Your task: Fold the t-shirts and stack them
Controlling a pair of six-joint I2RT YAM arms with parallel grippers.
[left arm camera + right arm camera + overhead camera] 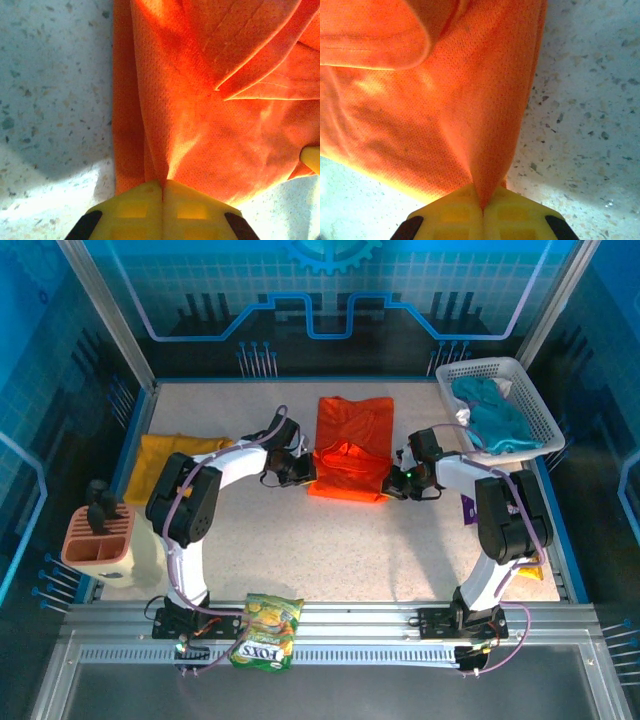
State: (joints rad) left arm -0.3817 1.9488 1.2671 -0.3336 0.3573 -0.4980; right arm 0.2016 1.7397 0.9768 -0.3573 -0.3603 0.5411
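The orange t-shirt (210, 125) is seen to be a matt, finely pitted knit cloth, softly creased. The table (50, 100) is finished in smooth, speckled stone-like material, and the snack bag (266, 632) in glossy plastic.

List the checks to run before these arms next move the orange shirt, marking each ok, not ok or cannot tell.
1. Grip: left tool shut on orange t-shirt: ok.
2. Grip: right tool shut on its opposite side: ok.
3. Every cloth layer pinched: cannot tell.
4. Gap between mustard-yellow t-shirt and the orange one: ok.
5. Gap between basket and right arm: cannot tell.
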